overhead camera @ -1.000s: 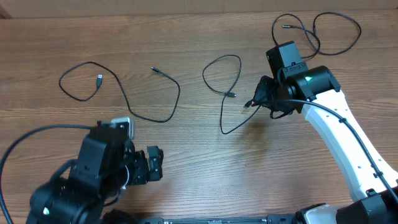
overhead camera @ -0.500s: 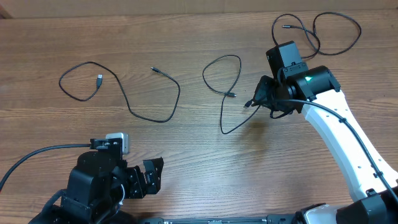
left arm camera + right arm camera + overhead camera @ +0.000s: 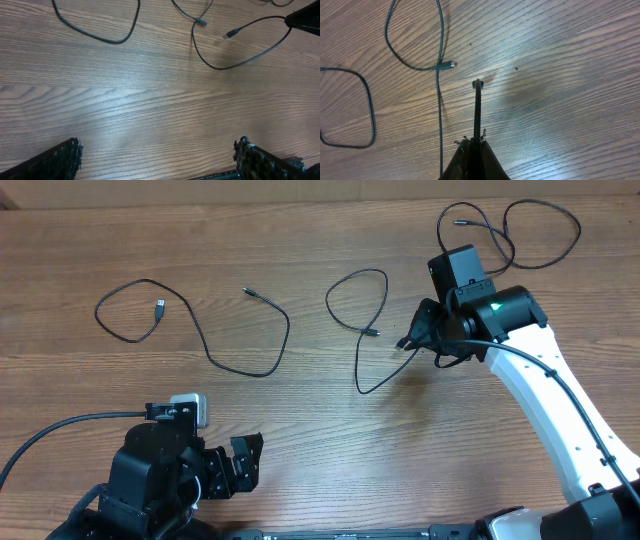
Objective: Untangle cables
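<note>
While the right gripper (image 3: pixel 413 340) stays near the table's (image 3: pixel 300 430) right side, its fingers are clenched on the middle cable (image 3: pixel 357 370) close to one plug, which sticks out past the fingertips in the right wrist view (image 3: pixel 477 100). From the grip this cord curves toward the near edge, then rises into a loop toward the far edge, its other plug lying inside the bend. The left cable (image 3: pixel 262 375) lies apart from it, in an open loop and a wide bend across the left half of the table, both plug ends free. The far cable (image 3: pixel 578 230) lies in loose loops at the far right corner, beyond the right arm. The left gripper (image 3: pixel 245 458) hangs at the near edge on the left, jaws spread wide and holding nothing; its wrist camera shows bare wood between the fingers (image 3: pixel 65 156).
</note>
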Controlling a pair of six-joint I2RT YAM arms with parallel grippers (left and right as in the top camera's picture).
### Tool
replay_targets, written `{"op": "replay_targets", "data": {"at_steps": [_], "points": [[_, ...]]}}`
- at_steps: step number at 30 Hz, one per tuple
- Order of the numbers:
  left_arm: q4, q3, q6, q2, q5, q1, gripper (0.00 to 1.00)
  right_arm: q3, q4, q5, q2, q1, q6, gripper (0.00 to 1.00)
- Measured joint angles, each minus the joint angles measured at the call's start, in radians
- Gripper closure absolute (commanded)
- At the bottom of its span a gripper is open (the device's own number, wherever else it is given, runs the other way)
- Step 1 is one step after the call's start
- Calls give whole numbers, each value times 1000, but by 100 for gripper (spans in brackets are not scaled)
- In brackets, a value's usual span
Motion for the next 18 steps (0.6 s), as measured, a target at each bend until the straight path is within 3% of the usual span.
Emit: {"op": "replay_targets", "data": {"at_steps": [18], "points": [[0, 0, 0, 0, 0, 0, 0, 0, -35, 36, 0, 0, -2, 96]]}}
